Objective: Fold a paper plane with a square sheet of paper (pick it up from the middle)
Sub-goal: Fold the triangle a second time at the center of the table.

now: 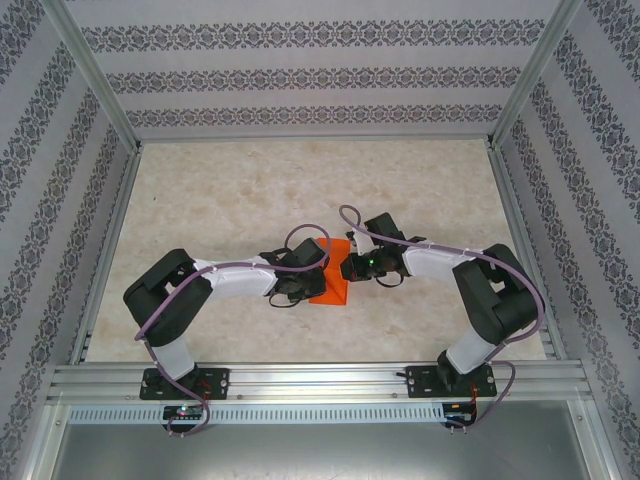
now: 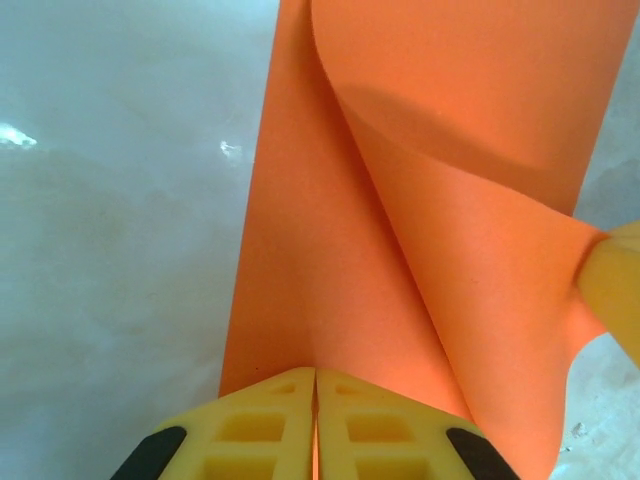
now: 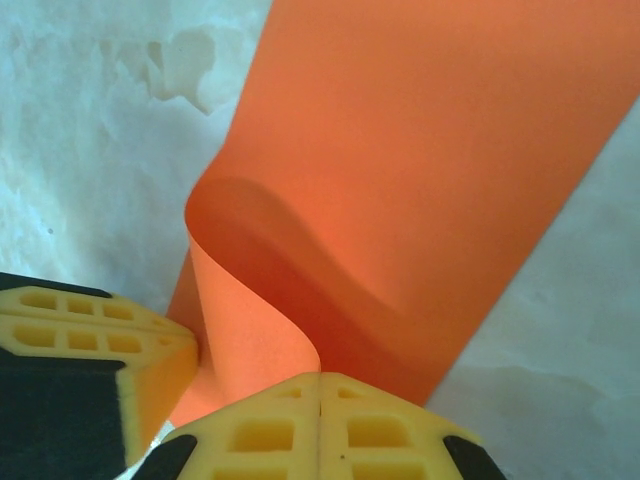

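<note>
Centrally on the marbled table [image 1: 250, 190], between patterned walls [image 1: 300, 75], left gripper [image 2: 316, 385] and right gripper [image 3: 320, 388] pinch orange paper [image 1: 331, 287].

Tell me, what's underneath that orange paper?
The pale marbled table shows around the orange paper, pinched by the left gripper and right gripper. The patch directly beneath is covered.

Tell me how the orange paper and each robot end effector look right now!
square sheet of paper: bent over into a soft curl, not pressed flat, pinched by both end effectors.
left end effector: shut on the paper.
right end effector: shut on the paper, close beside the left one.
</note>
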You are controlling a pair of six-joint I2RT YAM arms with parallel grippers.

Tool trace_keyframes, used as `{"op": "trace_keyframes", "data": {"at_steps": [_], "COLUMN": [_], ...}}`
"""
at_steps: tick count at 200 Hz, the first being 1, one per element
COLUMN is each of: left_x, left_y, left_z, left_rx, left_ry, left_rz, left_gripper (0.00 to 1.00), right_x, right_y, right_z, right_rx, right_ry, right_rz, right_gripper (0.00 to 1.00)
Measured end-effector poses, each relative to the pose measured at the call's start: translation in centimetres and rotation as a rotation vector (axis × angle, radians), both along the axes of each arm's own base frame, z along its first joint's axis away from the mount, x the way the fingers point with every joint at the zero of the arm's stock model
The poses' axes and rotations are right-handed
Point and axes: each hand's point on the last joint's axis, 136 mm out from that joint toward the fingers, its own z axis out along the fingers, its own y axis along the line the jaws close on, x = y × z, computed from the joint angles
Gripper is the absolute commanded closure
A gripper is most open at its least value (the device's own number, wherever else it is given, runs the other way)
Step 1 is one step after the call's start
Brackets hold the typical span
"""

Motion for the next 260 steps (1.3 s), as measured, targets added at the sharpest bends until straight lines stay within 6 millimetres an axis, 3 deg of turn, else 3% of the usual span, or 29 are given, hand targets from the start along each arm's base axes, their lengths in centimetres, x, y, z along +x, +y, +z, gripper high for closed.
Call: {"op": "trace_keyframes", "data": {"at_steps": [33, 72, 260], "left_x": [0.1, 0.3, 0.5], "left_y": [0.1, 0.2, 0.1], "left_z": [-0.1, 0.0, 0.0], "left_rx": [0.013, 0.03, 0.067], "left_ry": [-0.002, -0.011, -0.006], "left_rz": [-0.001, -0.009, -0.028], "left_gripper": [0.9, 0.9, 0.88], "right_x": [-0.2, 0.9, 1.2], "right_y": [0.3, 1.0, 0.2], "right_z": [-0.1, 0.5, -1.2], "right_rx": [0.012, 0.02, -0.01], "right_ry": [0.018, -0.004, 0.048], "right_rz": [0.017, 0.039, 0.038], "right_gripper": [0.98, 0.98, 0.96]}}
